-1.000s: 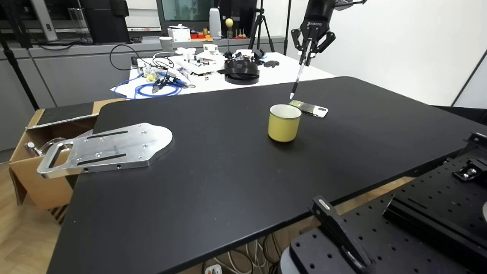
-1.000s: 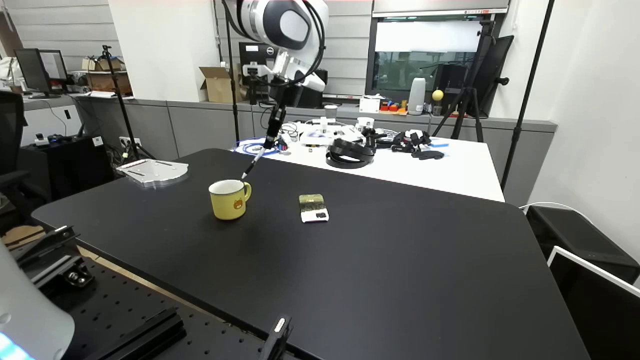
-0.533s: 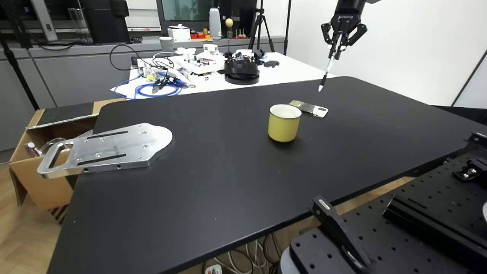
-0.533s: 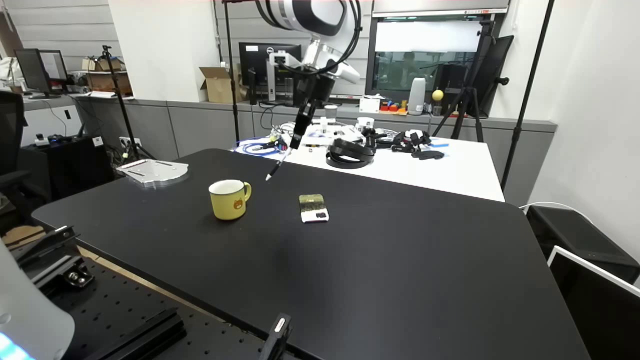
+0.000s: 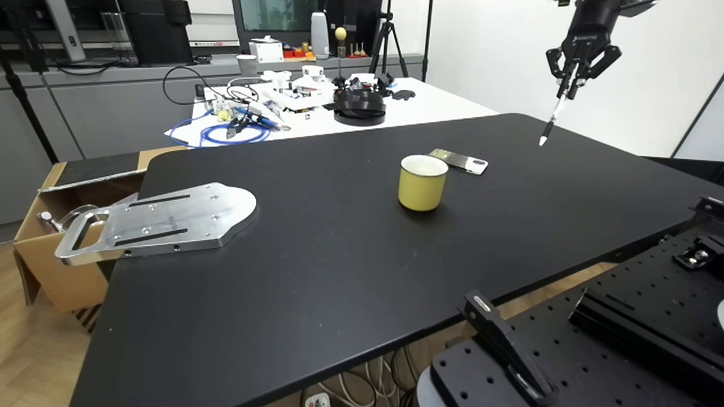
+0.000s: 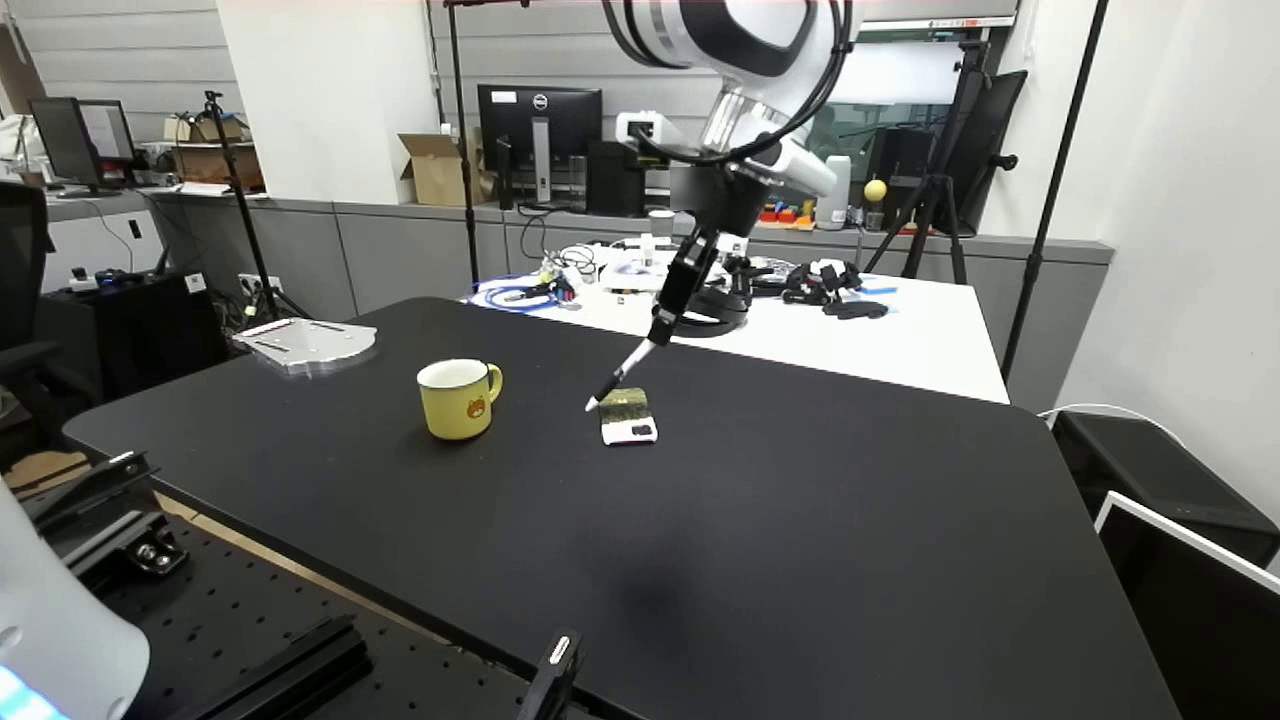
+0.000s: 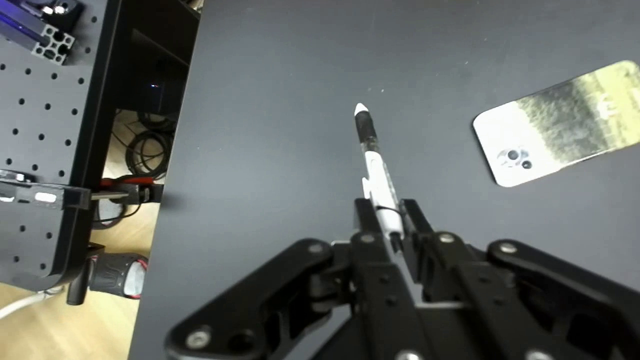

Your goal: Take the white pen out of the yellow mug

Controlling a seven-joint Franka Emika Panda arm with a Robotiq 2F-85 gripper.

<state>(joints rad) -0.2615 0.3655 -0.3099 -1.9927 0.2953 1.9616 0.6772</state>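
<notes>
1. Your claw [image 7: 387, 211] is pinched onto the white pen [image 7: 379, 175], its black fingers [image 7: 367, 222] gripping the rear end from either side.
2. The pen is outside the yellow mug [image 6: 446, 410], well apart from it, up in the air over the black tabletop [image 5: 339, 294].
3. In both exterior views you have the pen on a slant, its white point lowest, a black grip section next, then the white barrel running up into the claw.
4. The mug stands upright, white inside with a dark rim; an exterior view shows you its handle and the small bear face printed on its side.
5. A smartphone [image 7: 530, 127] lies flat near the mug, back up, camera lenses facing you in the wrist view. That view shows a gap between it and the pen, though in an exterior view the pen's lower end overlaps one of its corners by line of sight.
6. At a corner of the tabletop sits a slotted metal plate [image 5: 169, 219]; its handle end reaches past the edge, with an open cardboard box [image 5: 65, 280] lower down beside it.
7. Beyond, a white tabletop [image 5: 438, 106] carries clutter, a black round object [image 5: 359, 107] among it.
</notes>
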